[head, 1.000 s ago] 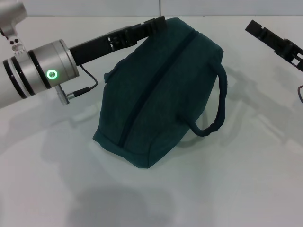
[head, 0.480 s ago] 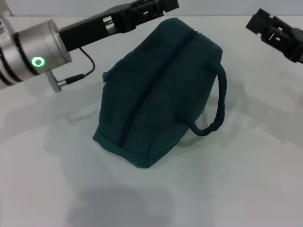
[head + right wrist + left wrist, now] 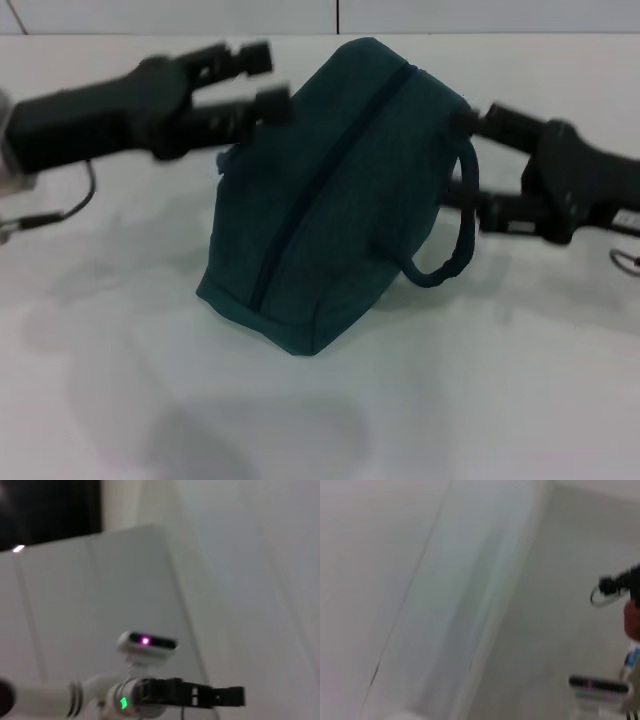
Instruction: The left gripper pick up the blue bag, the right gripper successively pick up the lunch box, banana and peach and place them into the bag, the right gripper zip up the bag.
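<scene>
Zipped shut, the dark teal-blue fabric bag [image 3: 335, 190] sits mid-tabletop toward the far edge, unmoved. Both black grippers have swung in beside it since a second ago: the left gripper [image 3: 262, 80] with jaws spread, the right gripper [image 3: 470, 158] also parted by the rope handle [image 3: 455, 240], neither holding anything yet.

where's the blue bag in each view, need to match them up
Head view: the blue bag sits mid-frame on the white table, zip closed, with the left gripper at its left and the right gripper at its handle side.
Left wrist view: not in it.
Right wrist view: not in it.
Shared landmark: the left gripper, seen far off in the right wrist view.
</scene>
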Tool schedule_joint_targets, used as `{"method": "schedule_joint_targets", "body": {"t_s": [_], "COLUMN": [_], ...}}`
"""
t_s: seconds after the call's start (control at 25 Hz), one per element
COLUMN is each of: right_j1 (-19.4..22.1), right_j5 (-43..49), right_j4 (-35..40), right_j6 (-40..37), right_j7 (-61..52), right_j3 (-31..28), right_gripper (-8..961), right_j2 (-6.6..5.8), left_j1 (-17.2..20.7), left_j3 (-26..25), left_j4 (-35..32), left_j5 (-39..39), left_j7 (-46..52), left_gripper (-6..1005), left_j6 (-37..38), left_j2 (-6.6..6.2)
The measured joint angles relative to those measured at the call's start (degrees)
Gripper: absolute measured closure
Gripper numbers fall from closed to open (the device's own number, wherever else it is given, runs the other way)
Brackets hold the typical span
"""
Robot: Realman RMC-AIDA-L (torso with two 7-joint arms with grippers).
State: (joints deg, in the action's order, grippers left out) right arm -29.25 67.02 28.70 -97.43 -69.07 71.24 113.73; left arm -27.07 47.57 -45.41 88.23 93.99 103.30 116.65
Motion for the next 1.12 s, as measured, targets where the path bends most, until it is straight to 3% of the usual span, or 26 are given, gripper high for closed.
{"method": "schedule_joint_targets", "body": {"t_s": [0.24, 0.44, 0.84, 1.12], "right_j1": [-0.94, -2.12, -3.01, -2.61], "right_j5": [7.88, 9.68, 9.45, 9.35], "right_j4": [3.04, 2.75, 1.76, 1.59], "right_j6": [-0.74, 0.42, 2.16, 2.95], "right_j7": [0.44, 0.70, 2.23, 2.13], "right_j3": [0.15, 3.02, 5.14, 4.81], "right_gripper": [68, 68, 68, 68], "right_j2": [1.41, 2.03, 2.38, 2.11], "left_j1": [4.34, 5.80, 7.33, 7.07], "left_j3": [-0.05, -0.01, 0.03, 0.16], "left_j4": [0.21, 0.35, -0.01, 0.16], "left_j5": [2.24, 3.46, 4.17, 4.49], "left_j7": [-7.75, -8.41, -8.86, -8.91], "left_gripper": [110, 112, 114, 114], "left_j6": [3.29, 6.77, 11.23, 12.06], "left_j2": [-1.85, -2.80, -2.99, -2.41]}}
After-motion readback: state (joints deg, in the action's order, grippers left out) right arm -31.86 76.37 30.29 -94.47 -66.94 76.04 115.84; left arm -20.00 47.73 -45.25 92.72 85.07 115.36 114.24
